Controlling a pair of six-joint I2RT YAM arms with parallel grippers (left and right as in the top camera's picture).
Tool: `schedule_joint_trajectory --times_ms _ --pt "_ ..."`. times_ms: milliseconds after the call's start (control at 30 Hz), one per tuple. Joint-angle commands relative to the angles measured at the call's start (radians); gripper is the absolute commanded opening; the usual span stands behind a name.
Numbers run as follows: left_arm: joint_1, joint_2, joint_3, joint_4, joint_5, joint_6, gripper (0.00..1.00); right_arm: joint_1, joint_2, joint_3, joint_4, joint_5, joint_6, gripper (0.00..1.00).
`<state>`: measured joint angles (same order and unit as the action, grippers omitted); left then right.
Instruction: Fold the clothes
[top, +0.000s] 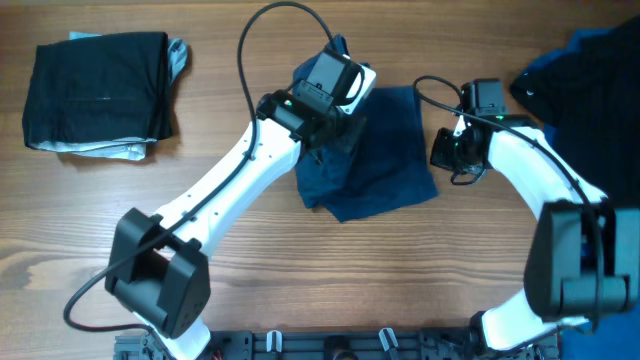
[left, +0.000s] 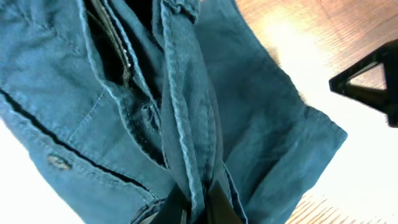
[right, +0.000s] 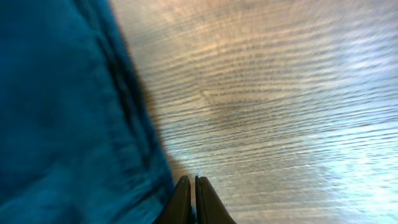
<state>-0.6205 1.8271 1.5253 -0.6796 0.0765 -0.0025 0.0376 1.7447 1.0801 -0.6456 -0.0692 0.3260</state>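
Observation:
The navy-blue denim-like shorts (top: 385, 165) lie bunched in the middle of the wooden table. My left gripper (top: 335, 130) is above their upper left part. In the left wrist view it (left: 198, 196) is shut on a raised fold of the shorts (left: 124, 93), and a pocket slit and a small button (left: 59, 162) show. My right gripper (top: 445, 150) is just right of the shorts' right edge. In the right wrist view it (right: 194, 180) is shut and empty over bare wood, with the shorts' hem (right: 56, 112) to its left.
A folded black garment (top: 100, 90) lies on a grey one at the far left. A pile of blue and black clothes (top: 590, 70) sits at the top right corner. The right gripper (left: 370, 84) shows as a black shape in the left wrist view.

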Motion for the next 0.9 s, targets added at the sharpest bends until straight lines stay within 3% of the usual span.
schedule_joint_trajectory --times_ms 0,400,533,667,700,733,767,800,833,867 --pt "-0.043 0.043 0.027 0.035 0.062 -0.005 0.04 -0.003 -0.047 0.026 -0.011 0.018 -0.045 0.04" --pt "-0.125 0.119 0.027 0.159 0.062 -0.005 0.07 -0.017 -0.049 0.041 -0.032 0.059 -0.037 0.04" --pt "-0.124 0.126 0.027 0.204 0.062 -0.006 0.06 -0.214 -0.114 0.202 -0.175 -0.098 -0.066 0.05" --pt "-0.124 0.142 0.027 0.255 0.116 -0.066 0.08 -0.283 -0.127 0.215 -0.212 -0.149 -0.09 0.05" --pt "-0.124 0.145 0.027 0.266 0.145 -0.066 0.11 -0.283 -0.127 0.215 -0.212 -0.149 -0.09 0.05" --pt "-0.124 0.148 0.027 0.278 0.188 -0.066 0.28 -0.283 -0.127 0.215 -0.211 -0.149 -0.088 0.05" --pt "-0.124 0.148 0.027 0.301 0.257 -0.066 0.69 -0.283 -0.127 0.215 -0.209 -0.149 -0.089 0.05" --pt "-0.124 0.148 0.027 0.332 0.319 -0.066 0.88 -0.283 -0.127 0.215 -0.206 -0.15 -0.092 0.05" --pt "-0.121 0.144 0.027 0.376 0.363 -0.066 1.0 -0.283 -0.127 0.215 -0.201 -0.159 -0.117 0.05" --pt "-0.111 0.133 0.027 0.399 0.364 -0.07 1.0 -0.283 -0.127 0.215 -0.198 -0.19 -0.153 0.05"
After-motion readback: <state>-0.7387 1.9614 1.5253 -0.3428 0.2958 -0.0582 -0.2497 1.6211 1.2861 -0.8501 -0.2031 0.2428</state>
